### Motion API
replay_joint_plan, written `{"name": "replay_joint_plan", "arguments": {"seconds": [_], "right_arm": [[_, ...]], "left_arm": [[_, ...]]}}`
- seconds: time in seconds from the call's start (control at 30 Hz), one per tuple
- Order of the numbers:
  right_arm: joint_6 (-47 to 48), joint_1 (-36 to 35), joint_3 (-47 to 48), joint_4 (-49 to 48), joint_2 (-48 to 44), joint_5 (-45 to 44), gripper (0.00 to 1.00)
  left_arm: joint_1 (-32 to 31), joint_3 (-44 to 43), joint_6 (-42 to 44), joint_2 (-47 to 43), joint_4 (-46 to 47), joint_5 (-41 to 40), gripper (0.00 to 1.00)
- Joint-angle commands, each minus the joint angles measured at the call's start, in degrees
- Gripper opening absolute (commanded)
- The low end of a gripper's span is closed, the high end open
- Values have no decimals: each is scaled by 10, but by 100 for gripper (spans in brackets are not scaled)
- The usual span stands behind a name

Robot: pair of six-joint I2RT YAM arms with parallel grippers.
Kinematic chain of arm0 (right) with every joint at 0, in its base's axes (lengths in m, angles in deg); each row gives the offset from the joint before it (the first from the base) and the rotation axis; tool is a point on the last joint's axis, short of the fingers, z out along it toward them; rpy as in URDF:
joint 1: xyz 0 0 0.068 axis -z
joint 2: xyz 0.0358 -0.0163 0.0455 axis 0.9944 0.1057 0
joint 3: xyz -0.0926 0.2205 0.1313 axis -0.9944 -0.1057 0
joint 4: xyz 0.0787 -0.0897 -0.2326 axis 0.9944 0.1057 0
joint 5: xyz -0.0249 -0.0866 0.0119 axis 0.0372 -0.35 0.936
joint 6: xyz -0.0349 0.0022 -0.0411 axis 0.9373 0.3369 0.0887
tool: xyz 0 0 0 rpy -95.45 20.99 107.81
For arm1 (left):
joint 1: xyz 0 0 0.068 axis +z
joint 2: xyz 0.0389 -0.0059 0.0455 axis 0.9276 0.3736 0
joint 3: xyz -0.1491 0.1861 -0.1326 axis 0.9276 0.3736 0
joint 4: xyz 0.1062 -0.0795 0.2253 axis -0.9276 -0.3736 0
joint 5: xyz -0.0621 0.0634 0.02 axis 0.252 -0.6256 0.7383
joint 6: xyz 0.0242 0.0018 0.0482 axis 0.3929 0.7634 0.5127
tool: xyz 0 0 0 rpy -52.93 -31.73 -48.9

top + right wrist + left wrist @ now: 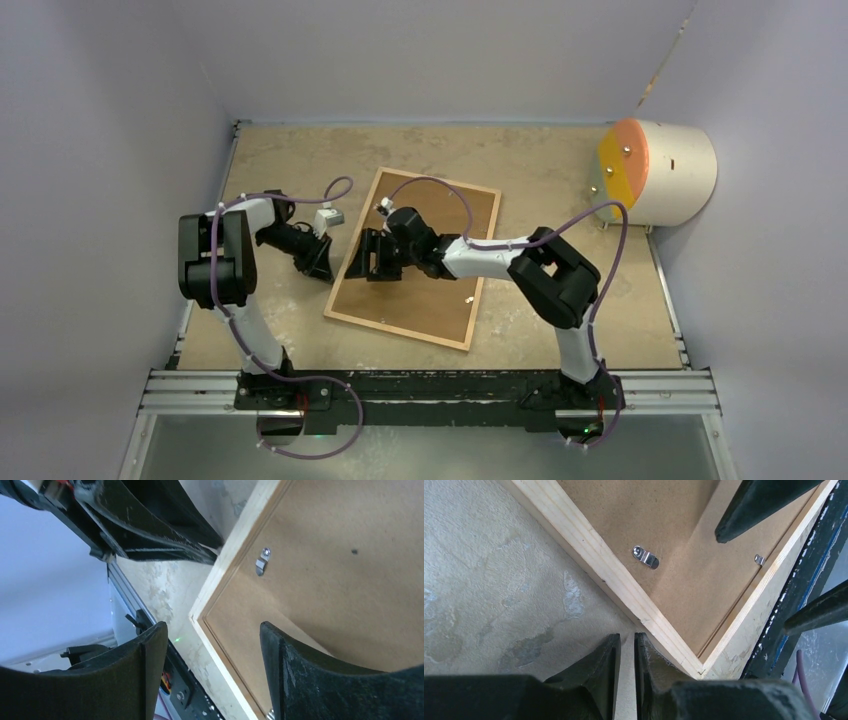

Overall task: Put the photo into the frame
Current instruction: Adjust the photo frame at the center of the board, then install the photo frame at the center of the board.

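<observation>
The frame lies face down in the middle of the table, with a plain brown backing board set inside its light wooden strips. The photo is hidden. My left gripper rests low on the table just outside the frame's left strip. Its jaws stand almost together with nothing between them. My right gripper hovers open over the same left edge, with the strip and board showing between its fingers. A metal turn clip sits on the board near that edge.
A white cylinder with an orange and yellow face lies at the back right corner. The metal rail carrying both arm bases runs along the near edge. Grey walls close in both sides.
</observation>
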Motion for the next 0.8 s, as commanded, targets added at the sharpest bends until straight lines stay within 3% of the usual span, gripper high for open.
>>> {"name": "replay_joint_plan", "arguments": {"seconds": [0.0,0.77], "right_arm": [[-3,-3,40,-18,23,7,69],[10,-3,96,-14,106,-6,58]], "left_arm": [[0,10,2,-1,15,10,19],[1,18,-4,-8,25,0,16]]}}
